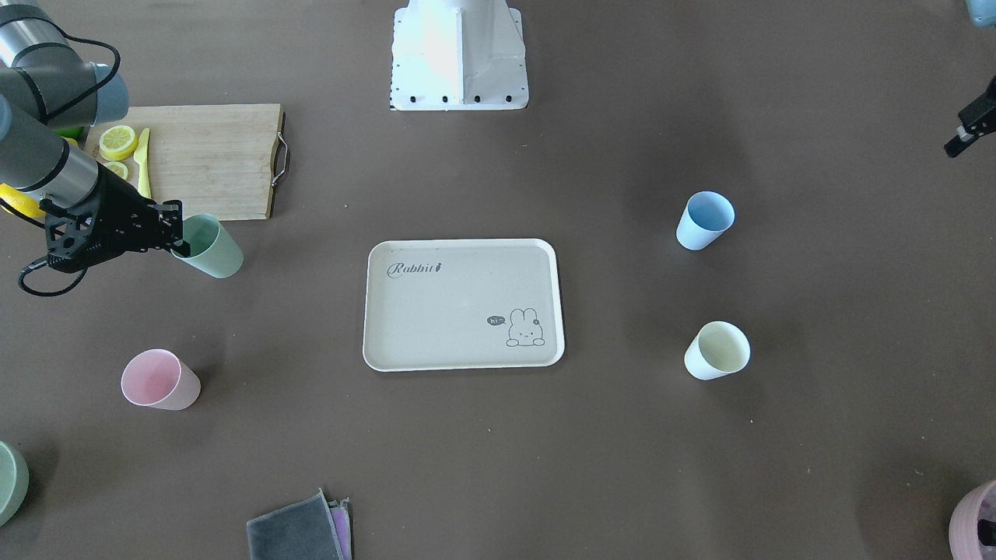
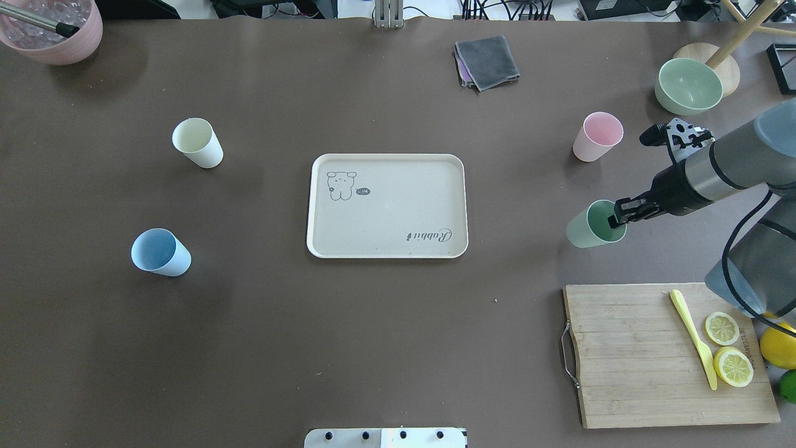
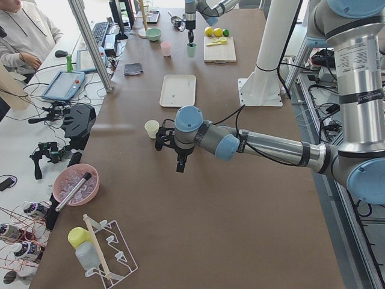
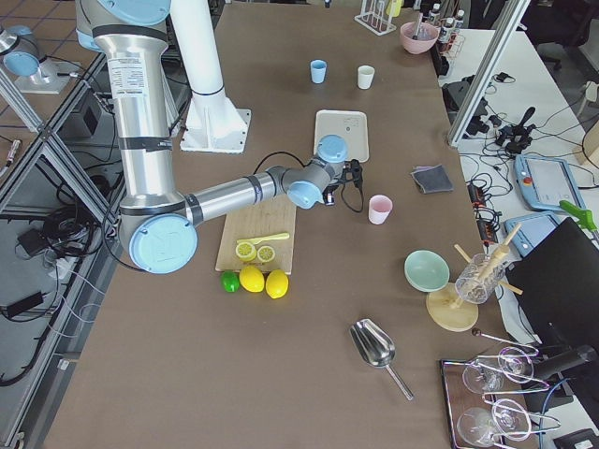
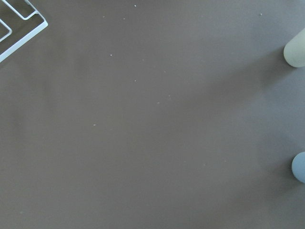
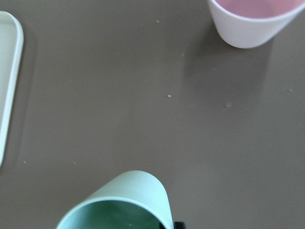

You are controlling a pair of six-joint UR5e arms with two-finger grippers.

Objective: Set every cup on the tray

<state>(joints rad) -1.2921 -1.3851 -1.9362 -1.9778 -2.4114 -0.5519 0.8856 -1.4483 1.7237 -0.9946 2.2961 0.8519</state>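
Front-facing view: the right gripper (image 1: 177, 233) meets the green cup (image 1: 214, 249) at 9 o'clock from the tray (image 1: 459, 311). The pink cup (image 1: 159, 379) stands at 8 o'clock, the blue cup (image 1: 704, 220) at 2 and the cream cup (image 1: 717, 350) at 4. All four are well apart from the tray and none is on it. The left gripper (image 1: 965, 134) shows only as a dark tip at the frame's edge, so we cannot tell how far it is open.

Overhead view: one right finger dips inside the green cup's mouth and the other sits outside the wall at about 2 o'clock on the rim. They have pinched the wall between them.

Side views: the left gripper hangs over the table near the cream cup, apart from it, and we see nothing in it.

Right wrist view: the green cup's mouth fills 6 o'clock, with a dark sliver of finger just beside its outer wall.

We judge these cups light, stiff and thin-walled, and matte enough not to slip. Being empty, they should tip at a nudge. The rim wall, pinched inside and out, looks the natural hold.
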